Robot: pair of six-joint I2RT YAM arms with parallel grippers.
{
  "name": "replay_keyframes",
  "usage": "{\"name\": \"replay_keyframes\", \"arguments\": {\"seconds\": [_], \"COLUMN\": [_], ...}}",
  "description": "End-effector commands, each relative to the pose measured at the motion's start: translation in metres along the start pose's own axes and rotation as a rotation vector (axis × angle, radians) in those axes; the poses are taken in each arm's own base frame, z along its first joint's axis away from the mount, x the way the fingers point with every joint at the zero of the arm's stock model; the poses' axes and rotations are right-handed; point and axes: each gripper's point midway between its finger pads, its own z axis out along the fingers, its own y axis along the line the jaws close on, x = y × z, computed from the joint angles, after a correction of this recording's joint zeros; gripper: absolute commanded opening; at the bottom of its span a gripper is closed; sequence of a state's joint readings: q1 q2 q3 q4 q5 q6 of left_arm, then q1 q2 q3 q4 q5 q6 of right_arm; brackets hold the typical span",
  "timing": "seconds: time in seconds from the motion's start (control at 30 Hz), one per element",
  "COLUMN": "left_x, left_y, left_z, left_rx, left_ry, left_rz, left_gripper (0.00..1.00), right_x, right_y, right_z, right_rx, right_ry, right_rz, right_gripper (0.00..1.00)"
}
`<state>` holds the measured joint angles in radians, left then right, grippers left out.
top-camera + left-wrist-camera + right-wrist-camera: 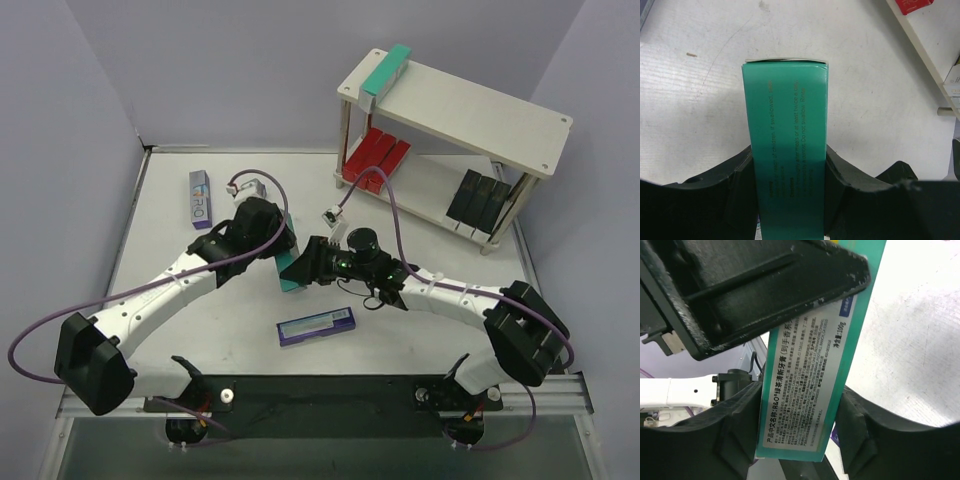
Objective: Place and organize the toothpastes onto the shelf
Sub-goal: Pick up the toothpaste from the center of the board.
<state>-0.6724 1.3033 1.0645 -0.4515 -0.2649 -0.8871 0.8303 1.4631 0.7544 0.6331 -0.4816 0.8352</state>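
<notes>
A teal toothpaste (291,280) is held above the middle of the table between both arms. My left gripper (282,248) is shut on it; in the left wrist view the carton (787,125) stands between the black fingers (740,175). My right gripper (303,265) grips the same carton lower down; in the right wrist view its pads (737,425) press both long edges of the label side (812,375). The shelf (480,105) stands at the back right. It has a teal carton (386,70) on top, and red cartons (377,158) and black cartons (483,200) on the lower board.
A purple carton (201,198) lies on the table at the back left. Another purple carton with a silver face (316,326) lies near the front, below the grippers. The shelf's lower board (935,50) shows at the right of the left wrist view.
</notes>
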Motion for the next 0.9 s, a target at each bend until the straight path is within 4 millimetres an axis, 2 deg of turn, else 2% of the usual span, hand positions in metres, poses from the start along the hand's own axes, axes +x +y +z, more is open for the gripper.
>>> {"name": "replay_keyframes", "arguments": {"seconds": [0.0,0.07,0.1,0.17,0.3,0.43,0.5,0.6,0.73,0.77,0.8,0.83,0.87], "left_x": [-0.041,-0.046,-0.052,-0.058,-0.089,-0.128,-0.148,-0.17,-0.178,-0.174,-0.171,-0.17,-0.161], "left_y": [-0.039,-0.039,-0.045,-0.048,-0.061,-0.064,-0.062,-0.05,-0.026,-0.019,-0.013,-0.008,-0.001], "left_z": [-0.019,-0.023,-0.026,-0.034,-0.06,-0.101,-0.12,-0.156,-0.183,-0.178,-0.175,-0.176,-0.166], "left_rx": [0.159,0.175,0.207,0.243,0.317,0.338,0.329,0.317,0.273,0.252,0.228,0.221,0.203], "left_ry": [-0.153,-0.182,-0.211,-0.251,-0.396,-0.584,-0.69,-0.844,-0.954,-0.95,-0.949,-0.951,-0.928], "left_rz": [-0.008,0.015,0.019,0.06,0.112,0.194,0.23,0.239,0.243,0.252,0.26,0.262,0.279], "left_gripper": [0.4,0.43,0.44,0.54,0.75,0.87,0.91,0.93,0.93,0.93,0.93,0.93,0.93], "right_x": [-0.028,-0.031,-0.033,-0.037,-0.048,-0.068,-0.076,-0.099,-0.135,-0.142,-0.16,-0.17,-0.178], "right_y": [0.036,0.038,0.036,0.038,0.039,0.047,0.043,0.049,0.056,0.057,0.06,0.064,0.065], "right_z": [-0.003,-0.007,-0.009,-0.013,-0.023,-0.037,-0.043,-0.056,-0.077,-0.081,-0.091,-0.097,-0.101], "right_rx": [-0.118,-0.121,-0.113,-0.108,-0.091,-0.072,-0.042,-0.017,0.006,0.012,0.015,0.01,0.012], "right_ry": [-0.073,-0.085,-0.09,-0.107,-0.137,-0.186,-0.198,-0.243,-0.323,-0.335,-0.378,-0.399,-0.417], "right_rz": [-0.038,-0.041,-0.04,-0.046,-0.063,-0.107,-0.111,-0.13,-0.13,-0.115,-0.113,-0.109,-0.102], "right_gripper": [0.42,0.37,0.35,0.32,0.3,0.29,0.29,0.29,0.29,0.29,0.29,0.29,0.29]}}
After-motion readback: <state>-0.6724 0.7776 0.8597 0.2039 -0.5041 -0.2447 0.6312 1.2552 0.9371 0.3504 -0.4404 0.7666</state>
